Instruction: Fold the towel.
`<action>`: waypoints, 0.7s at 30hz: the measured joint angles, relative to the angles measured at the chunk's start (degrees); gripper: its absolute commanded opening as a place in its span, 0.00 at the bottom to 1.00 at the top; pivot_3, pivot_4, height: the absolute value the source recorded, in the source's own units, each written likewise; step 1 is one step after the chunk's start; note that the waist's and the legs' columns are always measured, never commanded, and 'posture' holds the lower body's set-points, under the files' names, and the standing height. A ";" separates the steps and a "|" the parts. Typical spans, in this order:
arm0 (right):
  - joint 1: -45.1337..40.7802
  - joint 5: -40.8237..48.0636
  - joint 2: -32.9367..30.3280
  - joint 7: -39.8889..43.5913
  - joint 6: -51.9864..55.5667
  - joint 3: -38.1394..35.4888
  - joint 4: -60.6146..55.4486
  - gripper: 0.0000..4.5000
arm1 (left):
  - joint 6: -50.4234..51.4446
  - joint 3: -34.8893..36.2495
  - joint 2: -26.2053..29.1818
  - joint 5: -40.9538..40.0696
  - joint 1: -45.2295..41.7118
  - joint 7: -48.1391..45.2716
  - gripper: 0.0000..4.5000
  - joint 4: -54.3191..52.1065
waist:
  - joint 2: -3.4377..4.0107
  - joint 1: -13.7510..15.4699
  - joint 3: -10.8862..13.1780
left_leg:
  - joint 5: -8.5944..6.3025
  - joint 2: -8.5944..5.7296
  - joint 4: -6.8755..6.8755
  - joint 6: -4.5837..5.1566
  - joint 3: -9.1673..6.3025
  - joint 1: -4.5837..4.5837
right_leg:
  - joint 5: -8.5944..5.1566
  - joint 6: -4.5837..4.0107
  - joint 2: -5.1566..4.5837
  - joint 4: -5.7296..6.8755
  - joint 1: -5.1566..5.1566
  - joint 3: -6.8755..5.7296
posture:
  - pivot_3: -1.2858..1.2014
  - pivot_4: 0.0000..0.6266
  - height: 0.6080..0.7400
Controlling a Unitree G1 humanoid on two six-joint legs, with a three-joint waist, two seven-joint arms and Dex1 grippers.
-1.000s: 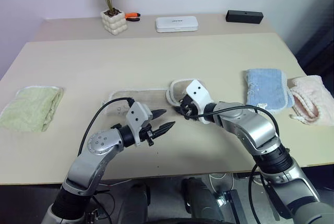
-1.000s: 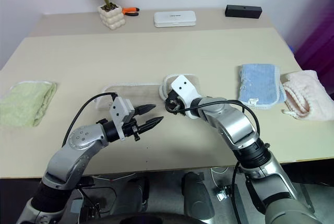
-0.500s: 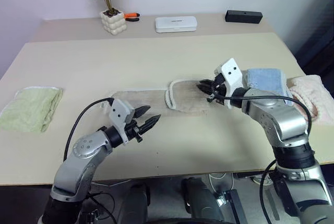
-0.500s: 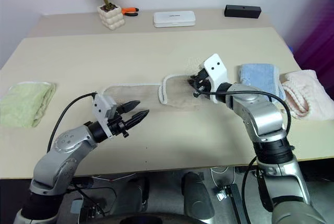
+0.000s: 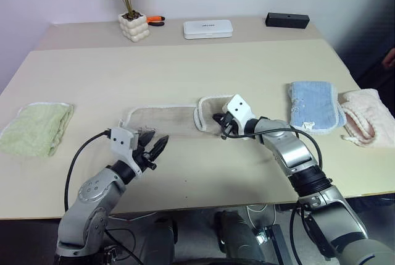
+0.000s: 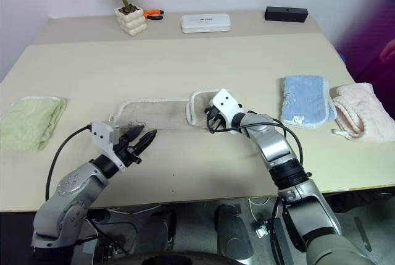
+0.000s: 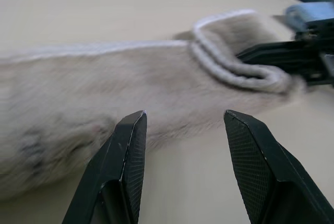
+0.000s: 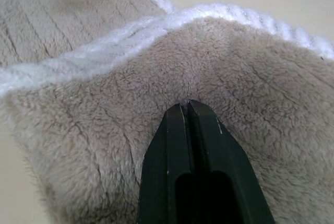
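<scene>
Pale beige tabletop (image 5: 203, 67) runs back to a lavender wall, and I take the towel (image 5: 173, 118), lying flat near the table's middle, as my landmark. Its right end is folded back over itself, white trim curling up. My right gripper (image 5: 217, 121) rests on that folded end, fingers pressed together with their tips sunk in the pile. My left gripper (image 5: 157, 147) hangs just in front of the towel's left half, fingers apart, holding nothing. Far left of the towel lies a pale green towel (image 5: 37, 128); right of it a light blue towel (image 5: 315, 105), then a pink one (image 5: 369, 115). Behind it stand a potted plant (image 5: 131, 5), a white case (image 5: 208, 28) and a black box (image 5: 287, 20).
</scene>
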 measured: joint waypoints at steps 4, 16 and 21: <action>-2.21 1.65 -3.91 4.67 -0.91 -3.27 -3.62 0.62 | 6.34 5.25 -3.93 -8.58 2.81 6.36 1.00 -3.42 | 0.00 0.07 0.02 | 0.00 0.00 0.01 0.00 -0.01 -0.02 | 0.00 0.01 -0.01 0.00 -0.02 -0.01 | 0.52 0.24 0.98; -3.05 1.86 -6.23 13.88 -3.93 0.46 -17.42 0.99 | 14.98 15.65 -13.32 -38.48 -4.77 37.33 1.00 0.08 | -0.03 0.28 0.00 | 0.00 -0.02 0.06 -0.01 -0.15 0.17 | 0.00 -0.01 0.01 -0.02 0.26 -0.12 | 0.52 0.24 0.98; 0.09 1.72 -3.94 13.99 -3.19 4.22 -23.51 0.99 | 14.49 16.82 -11.70 -42.95 -14.63 46.61 1.00 7.64 | -0.03 0.45 0.00 | 0.02 -0.04 0.06 -0.04 -0.21 0.16 | 0.00 -0.01 0.00 -0.03 0.28 -0.15 | 0.52 0.24 0.98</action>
